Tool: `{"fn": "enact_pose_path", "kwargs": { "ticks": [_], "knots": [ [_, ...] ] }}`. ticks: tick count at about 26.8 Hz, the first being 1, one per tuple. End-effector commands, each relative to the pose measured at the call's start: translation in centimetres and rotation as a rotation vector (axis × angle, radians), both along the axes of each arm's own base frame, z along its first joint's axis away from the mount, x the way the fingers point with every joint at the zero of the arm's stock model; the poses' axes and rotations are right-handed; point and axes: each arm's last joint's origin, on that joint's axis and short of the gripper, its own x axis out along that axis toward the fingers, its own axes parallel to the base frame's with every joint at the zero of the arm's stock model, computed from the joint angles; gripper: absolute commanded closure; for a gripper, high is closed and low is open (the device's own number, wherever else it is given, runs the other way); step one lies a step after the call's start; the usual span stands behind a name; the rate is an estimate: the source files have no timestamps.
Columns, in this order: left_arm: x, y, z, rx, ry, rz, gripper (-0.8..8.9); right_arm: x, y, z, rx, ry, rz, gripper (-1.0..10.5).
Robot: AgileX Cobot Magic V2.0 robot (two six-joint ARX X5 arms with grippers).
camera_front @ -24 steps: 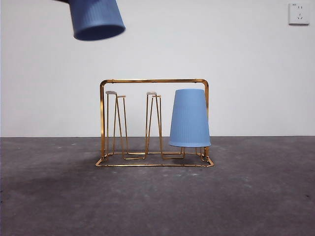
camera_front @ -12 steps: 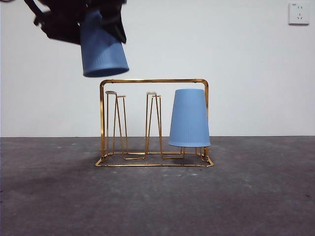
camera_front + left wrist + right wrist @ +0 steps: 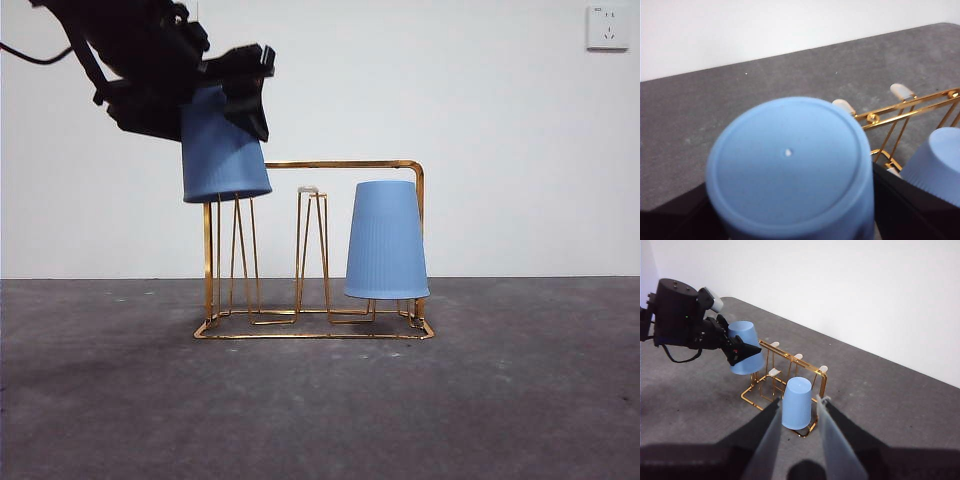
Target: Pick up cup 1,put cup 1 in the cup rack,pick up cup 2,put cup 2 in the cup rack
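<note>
Front view: the cup rack (image 3: 315,250) stands on the dark table (image 3: 320,410), its rectangular base flat. One blue cup (image 3: 386,240) sits upside down over the prong at one end, rim just above the base wire. A second blue cup (image 3: 222,145), also upside down and slightly tilted, is clamped in the left gripper (image 3: 225,100) at the opposite end of the rack; its rim is a little below the top bar and covers the tip of the end prong there. The middle prong (image 3: 310,190) is bare (white tip visible).

Left wrist view: the held cup (image 3: 790,172) fills the frame, closed bottom toward the camera, the black jaws pressed on either side. Two white-tipped prongs and the gold top bar (image 3: 910,105) lie just beyond it, the racked cup (image 3: 937,162) beside them.

Right wrist view: the right gripper (image 3: 797,422) hangs well apart from the rack (image 3: 785,385), jaws spread, nothing between them. The left gripper (image 3: 742,352) holds its cup (image 3: 746,352) over the rack's far end.
</note>
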Motion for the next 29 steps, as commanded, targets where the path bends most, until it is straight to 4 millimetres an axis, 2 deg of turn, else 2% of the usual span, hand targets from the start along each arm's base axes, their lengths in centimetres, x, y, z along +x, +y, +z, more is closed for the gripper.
{"fn": "enact_pose_path", "kwargs": {
  "ticks": [1, 21, 26, 27, 29],
  "knots": [
    [0.5, 0.0, -1.0, 0.022, 0.016, 0.005, 8.22, 0.1, 0.1, -0.3, 0.002, 0.02, -0.007, 8.2],
    [2.8, -0.6, -7.2, 0.102, 0.193, 0.008, 8.22, 0.1, 0.1, -0.4, -0.006, 0.027, -0.015, 8.2],
    [2.5, -0.5, -7.7, 0.131, 0.245, 0.007, 8.02, 0.1, 0.1, -0.5, -0.006, 0.027, -0.015, 8.2],
    [2.4, -0.4, -7.9, 0.14, 0.263, 0.007, 7.43, 0.1, 0.1, -0.5, -0.007, 0.027, -0.015, 8.2],
    [2.2, -0.3, -8.2, 0.16, 0.299, 0.008, 4.76, 0.1, 0.1, -0.5, -0.007, 0.027, -0.014, 8.2]
  ]
}}
